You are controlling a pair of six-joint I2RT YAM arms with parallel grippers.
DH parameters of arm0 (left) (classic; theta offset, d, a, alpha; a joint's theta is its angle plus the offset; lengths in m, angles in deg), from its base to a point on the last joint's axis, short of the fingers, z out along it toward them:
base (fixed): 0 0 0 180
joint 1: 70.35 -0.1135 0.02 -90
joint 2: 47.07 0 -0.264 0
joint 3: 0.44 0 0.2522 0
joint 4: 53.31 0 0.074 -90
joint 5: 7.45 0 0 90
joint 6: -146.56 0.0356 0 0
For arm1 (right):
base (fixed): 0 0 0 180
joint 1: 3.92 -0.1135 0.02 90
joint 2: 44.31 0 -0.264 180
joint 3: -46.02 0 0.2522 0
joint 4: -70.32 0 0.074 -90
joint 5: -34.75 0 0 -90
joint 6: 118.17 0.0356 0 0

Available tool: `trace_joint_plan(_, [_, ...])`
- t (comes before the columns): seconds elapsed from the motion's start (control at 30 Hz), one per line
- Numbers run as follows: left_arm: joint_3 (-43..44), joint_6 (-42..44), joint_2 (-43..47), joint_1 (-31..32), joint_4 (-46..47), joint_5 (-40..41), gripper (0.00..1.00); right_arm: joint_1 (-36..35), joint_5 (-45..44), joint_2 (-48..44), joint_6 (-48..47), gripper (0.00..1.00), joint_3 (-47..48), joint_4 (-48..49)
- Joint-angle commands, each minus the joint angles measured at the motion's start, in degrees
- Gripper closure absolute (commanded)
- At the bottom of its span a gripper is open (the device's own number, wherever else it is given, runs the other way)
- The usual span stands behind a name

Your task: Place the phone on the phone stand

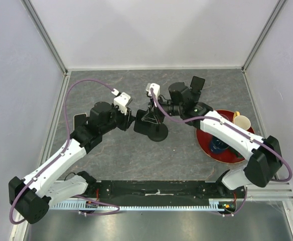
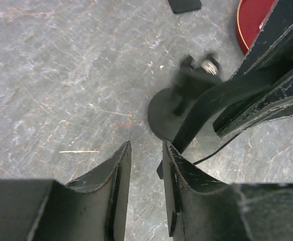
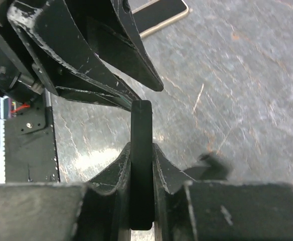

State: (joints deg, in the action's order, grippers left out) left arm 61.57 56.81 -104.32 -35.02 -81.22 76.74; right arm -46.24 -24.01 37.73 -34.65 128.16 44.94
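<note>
The black phone (image 1: 197, 83) lies flat on the grey table at the left, apart from both grippers; it also shows at the top edge in the right wrist view (image 3: 161, 15). The black phone stand (image 1: 158, 133) sits mid-table on its round base (image 2: 161, 120). My right gripper (image 3: 141, 146) is shut on the stand's flat plate (image 3: 141, 125), seen edge-on between its fingers. My left gripper (image 2: 146, 146) is open just left of the plate's tip (image 2: 179, 143), with only bare table between its fingers.
A red plate (image 1: 204, 145) at the right holds a blue cup (image 1: 217, 145) and a pale cup (image 1: 242, 121). White walls enclose the table on three sides. Both arms crowd the middle around the stand.
</note>
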Motion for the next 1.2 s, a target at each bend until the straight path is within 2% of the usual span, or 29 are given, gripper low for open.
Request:
trace_joint_plan(0.0, [-0.1, -3.1, 1.7, -2.2, 2.5, -4.6, 0.60, 0.9, 16.2, 2.3, -0.1, 1.00, 9.4, 4.7])
trace_joint_plan(0.1, [-0.4, -3.6, 1.8, -3.2, 3.3, -8.2, 0.54, 0.9, 18.2, -0.5, 4.6, 1.00, 9.1, 6.6])
trace_joint_plan(0.13, [-0.5, -3.5, 1.6, -3.3, 3.6, -9.4, 0.45, 0.9, 17.5, -1.7, 5.8, 1.00, 9.1, 6.6])
trace_joint_plan(0.23, [0.3, -3.0, -1.3, -3.3, 3.9, -15.9, 0.40, 0.9, 10.4, -9.0, 10.7, 1.00, 8.0, 3.9])
trace_joint_plan(0.33, [1.5, -1.9, -5.2, -2.6, 3.9, -17.3, 0.40, 0.9, -1.3, -17.6, 15.1, 1.00, 5.1, 0.2])
trace_joint_plan(0.5, [5.0, 2.1, -9.0, -1.4, 3.2, -13.4, 0.41, 1.0, -17.4, -28.4, 15.3, 1.00, 1.8, -10.1])
trace_joint_plan(0.6, [6.8, 8.3, -11.6, -1.1, 2.6, -12.3, 0.46, 1.0, -21.0, -31.7, 14.3, 1.00, 0.5, -14.4])
trace_joint_plan(0.77, [4.6, 9.2, -14.9, -1.1, 10.5, -17.7, 0.50, 1.0, -19.5, -33.7, 14.4, 1.00, -0.1, -16.0])
trace_joint_plan(0.9, [6.6, 11.4, -17.3, -1.1, 10.6, -15.0, 0.59, 1.0, -18.5, -35.3, 14.2, 1.00, -1.0, -16.1])
trace_joint_plan(1.17, [4.5, 12.5, -18.0, -1.1, 15.5, -16.8, 0.65, 0.9, -16.9, -35.5, 12.5, 1.00, -1.1, -16.7])
